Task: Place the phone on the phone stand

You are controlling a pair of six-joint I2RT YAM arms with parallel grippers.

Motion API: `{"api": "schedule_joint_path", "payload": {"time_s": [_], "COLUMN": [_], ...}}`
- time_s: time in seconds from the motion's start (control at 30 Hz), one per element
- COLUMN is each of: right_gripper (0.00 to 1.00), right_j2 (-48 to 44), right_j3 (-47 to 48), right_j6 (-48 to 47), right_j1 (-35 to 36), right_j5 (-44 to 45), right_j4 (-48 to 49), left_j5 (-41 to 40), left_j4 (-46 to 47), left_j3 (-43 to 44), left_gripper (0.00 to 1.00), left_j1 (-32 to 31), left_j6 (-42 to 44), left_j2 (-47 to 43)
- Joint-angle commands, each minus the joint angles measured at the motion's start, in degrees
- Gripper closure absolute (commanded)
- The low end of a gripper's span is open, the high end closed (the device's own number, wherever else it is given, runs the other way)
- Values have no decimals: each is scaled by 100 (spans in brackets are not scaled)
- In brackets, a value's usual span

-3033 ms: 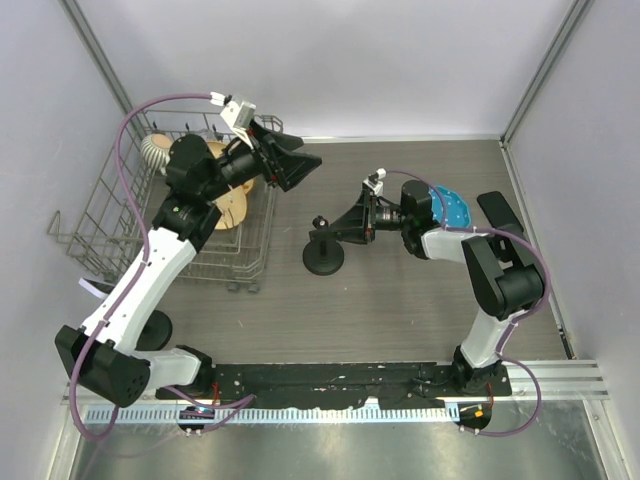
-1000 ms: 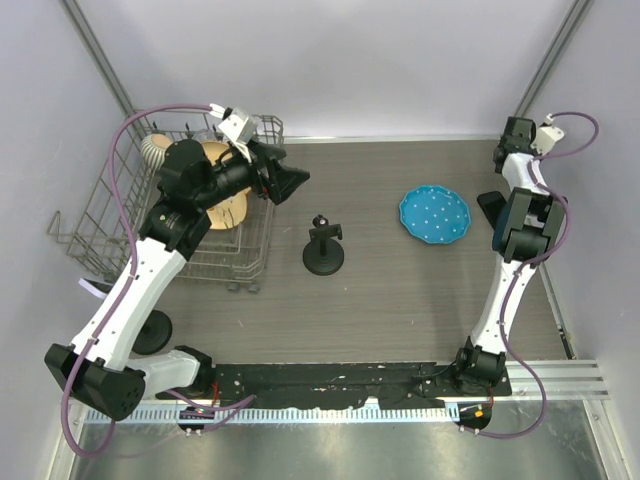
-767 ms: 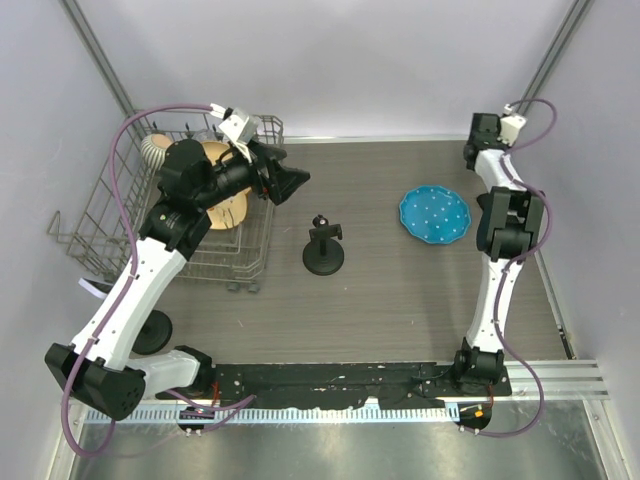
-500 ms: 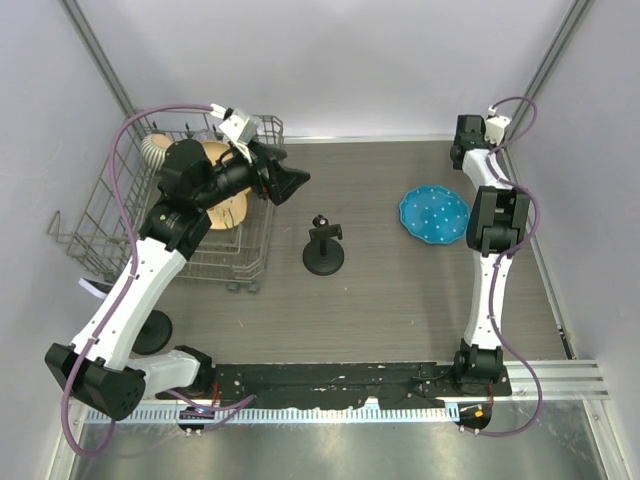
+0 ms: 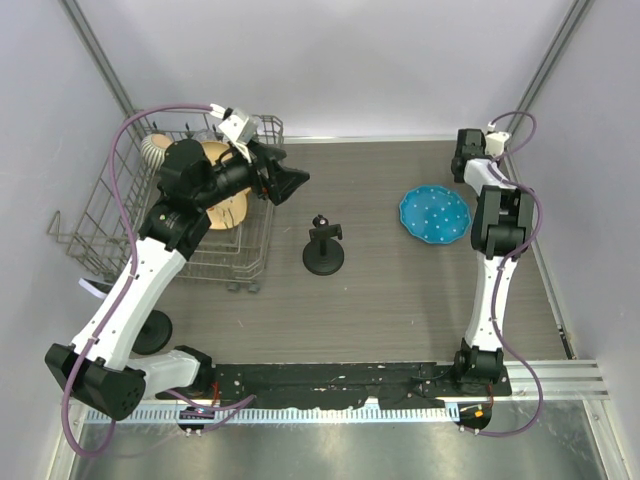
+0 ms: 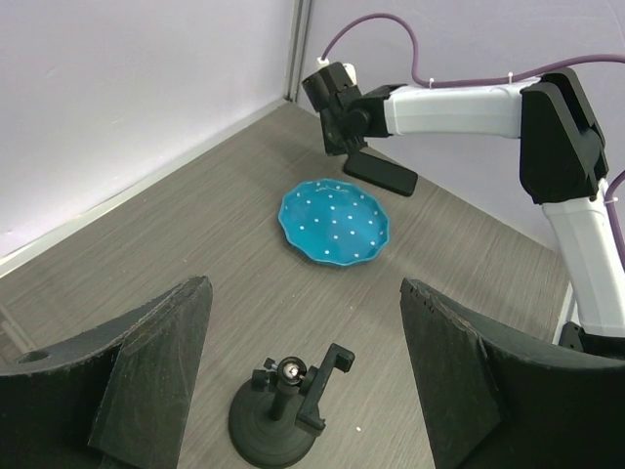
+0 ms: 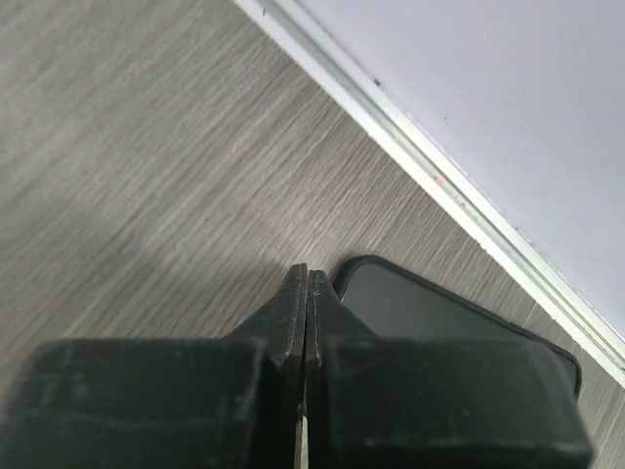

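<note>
The black phone [image 6: 381,174] lies flat on the table beyond the blue plate, near the right wall; in the right wrist view the phone [image 7: 439,313] sits just right of my fingertips. In the top view my right arm covers it. My right gripper [image 7: 307,274] is shut with nothing in it, hanging over the phone's far end [image 6: 339,137] [image 5: 464,162]. The black phone stand [image 5: 323,250] [image 6: 291,410] stands upright mid-table with its clamp bare. My left gripper [image 5: 288,180] [image 6: 305,288] hangs open by the dish rack, well above the stand and facing it.
A blue dotted plate [image 5: 435,215] [image 6: 334,221] lies between the stand and the phone. A wire dish rack [image 5: 100,235] holding wooden items fills the left side. A metal rail [image 7: 439,176] and the wall run close behind the phone.
My right gripper swung from the far right corner leftward along the back wall, then came down over the phone's end, staying shut. The left arm and stand have not moved.
</note>
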Motion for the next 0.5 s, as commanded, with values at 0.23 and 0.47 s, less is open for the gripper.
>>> {"api": "schedule_joint_path", "payload": {"time_s": [0.23, 0.47], "right_gripper": [99, 99], "right_j2": [371, 196], "right_j3": [1666, 1492], "right_j6": [1869, 3924], "right_j1": [-151, -327], "right_j5": [474, 448], "right_j4": [-1129, -1666], "left_j5": [128, 154], "left_j4": [61, 88], "left_j3": [225, 234], "left_gripper": [18, 18], "left_j1": [33, 42], "left_j6": [114, 79], "left_j2": [-29, -2]}}
